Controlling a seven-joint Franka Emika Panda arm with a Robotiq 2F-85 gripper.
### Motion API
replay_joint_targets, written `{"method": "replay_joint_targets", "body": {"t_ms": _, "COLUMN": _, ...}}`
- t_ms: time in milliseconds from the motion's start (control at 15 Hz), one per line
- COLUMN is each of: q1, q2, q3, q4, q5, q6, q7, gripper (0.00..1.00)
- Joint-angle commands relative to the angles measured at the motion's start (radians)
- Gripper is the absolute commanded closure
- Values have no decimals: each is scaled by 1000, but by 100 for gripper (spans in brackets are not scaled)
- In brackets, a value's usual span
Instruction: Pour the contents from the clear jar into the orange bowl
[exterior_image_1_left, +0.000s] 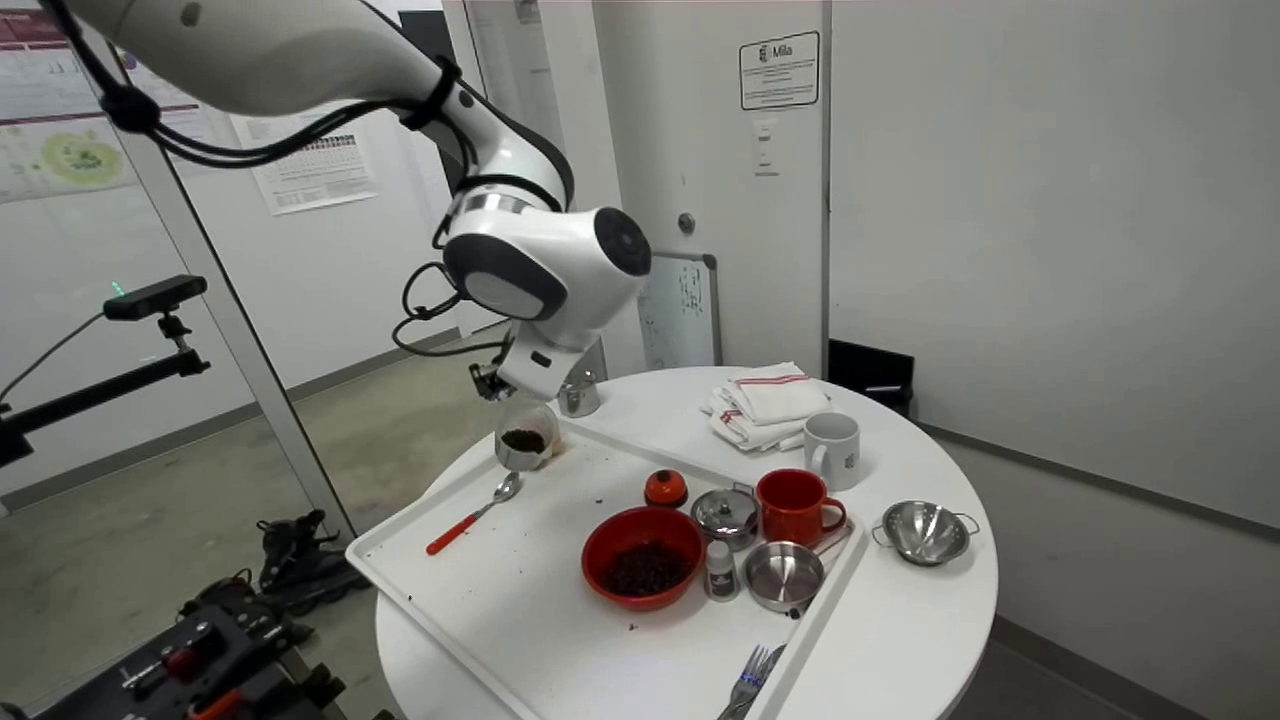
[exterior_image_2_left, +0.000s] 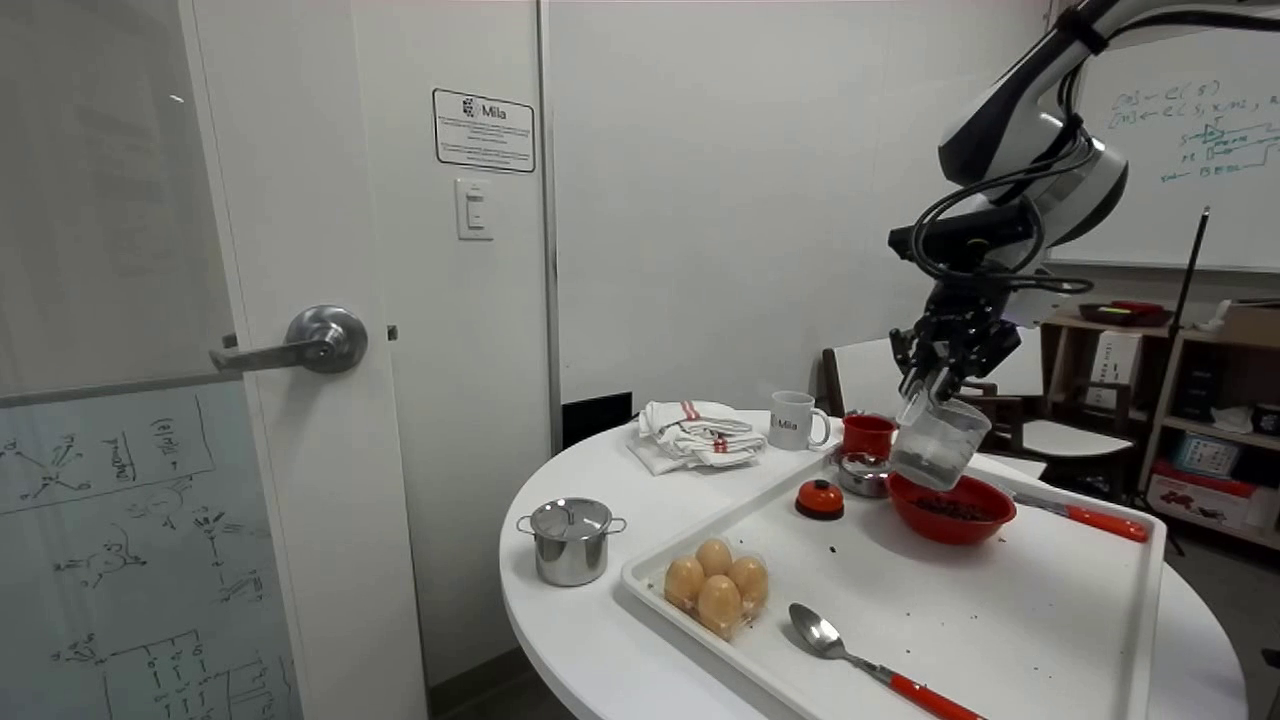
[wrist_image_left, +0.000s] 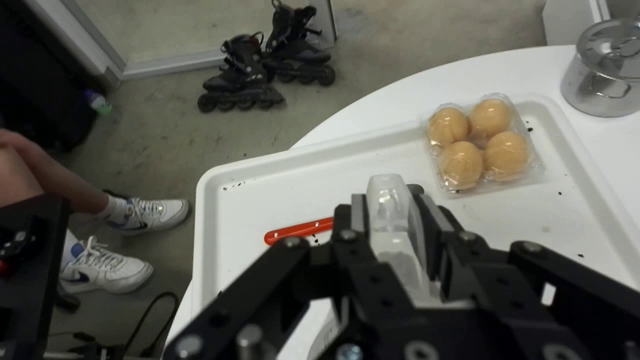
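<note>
The clear jar (exterior_image_1_left: 520, 455) is see-through with dark contents low down. It hangs well tilted above the tray, near the bowl, and shows also in an exterior view (exterior_image_2_left: 940, 440). My gripper (exterior_image_2_left: 930, 385) is shut on the jar's clear handle, which sits between the fingers (wrist_image_left: 390, 215) in the wrist view. In an exterior view the fingers are hidden behind the wrist and jar. The orange bowl (exterior_image_1_left: 640, 598) stands on the tray with dark bits inside. It shows also in an exterior view (exterior_image_2_left: 945, 530), partly behind the jar, and is out of the wrist view.
The white tray (exterior_image_1_left: 480, 640) holds a red-handled spoon (exterior_image_1_left: 470, 520), packed eggs (exterior_image_2_left: 718, 590), an orange-topped item (exterior_image_1_left: 665, 488), a red cup (exterior_image_1_left: 790, 508), a steel pan (exterior_image_1_left: 783, 575) and a small bottle (exterior_image_1_left: 720, 572). A lidded pot (exterior_image_2_left: 571, 545) stands beside the tray.
</note>
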Motion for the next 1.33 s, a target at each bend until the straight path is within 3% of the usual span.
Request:
{"method": "replay_joint_targets", "body": {"t_ms": 0, "q1": -57, "q2": 44, "q3": -41, "q4": 21, "q5": 155, "q6": -103, "q7": -66, "gripper": 89}}
{"method": "replay_joint_targets", "body": {"t_ms": 467, "q1": -141, "q2": -12, "q3": -124, "q4": -87, "q5": 370, "q6": -284, "q7": -350, "gripper": 89}}
{"method": "replay_joint_targets", "body": {"t_ms": 1133, "q1": -236, "q2": 11, "q3": -248, "q4": -193, "q5": 339, "q6": -639, "q7": -750, "gripper": 89}}
{"method": "replay_joint_targets", "body": {"t_ms": 1267, "q1": -234, "q2": 24, "q3": -258, "q4": -172, "q5": 351, "q6": -667, "q7": -746, "gripper": 89}}
